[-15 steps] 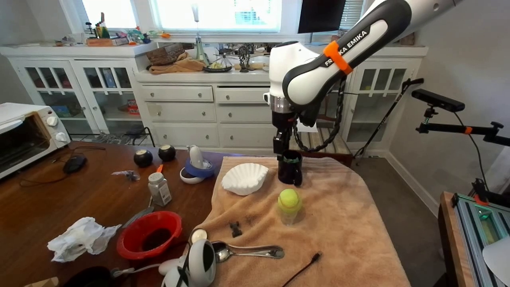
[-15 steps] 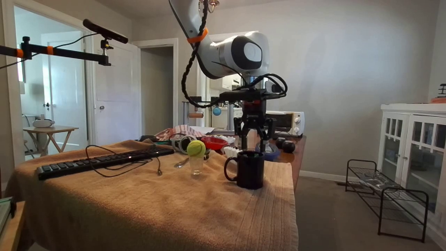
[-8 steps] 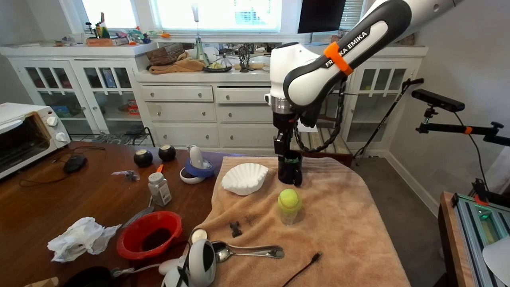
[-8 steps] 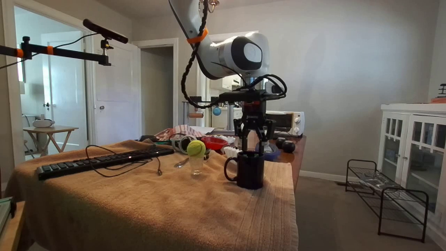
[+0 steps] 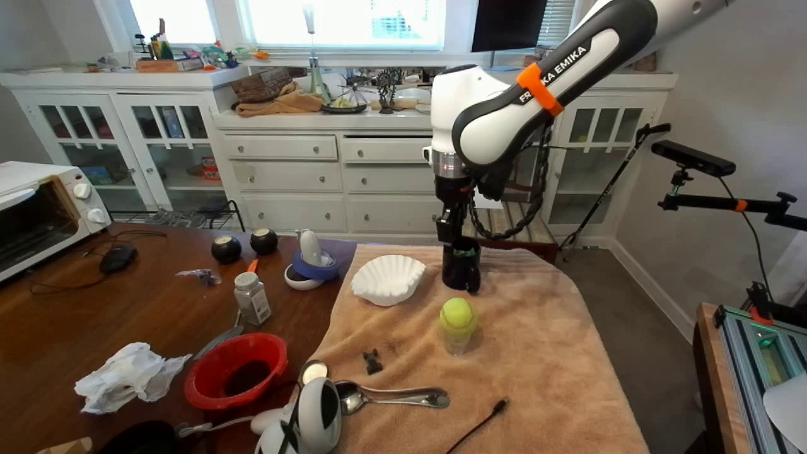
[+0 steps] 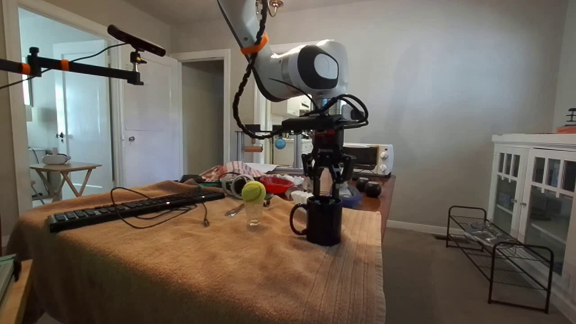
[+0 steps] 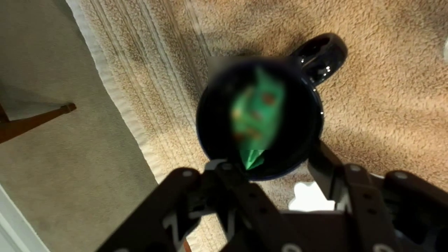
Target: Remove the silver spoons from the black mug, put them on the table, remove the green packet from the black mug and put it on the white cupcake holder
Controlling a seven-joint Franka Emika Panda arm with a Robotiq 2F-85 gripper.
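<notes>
In both exterior views the table [image 5: 542, 359] is covered with a tan cloth [image 6: 202, 261], and above it the gripper [image 6: 326, 191] points down to six o'clock. Its fingers are spread, with a gap between. Next in size, the white cupcake holder [image 5: 388, 282] sits on the cloth. The black mug [image 6: 323, 224] stands upright; in an exterior view the holder is at its nine o'clock, near but apart. In the wrist view the fingertips are at seven and four o'clock of its rim; whether they reach inside, I cannot tell. The silver spoons [image 5: 410, 397] in an exterior view lie on the cloth at the mug's seven o'clock, well apart from it. Smallest is the green packet [image 7: 259, 115], blurred, inside the mug.
</notes>
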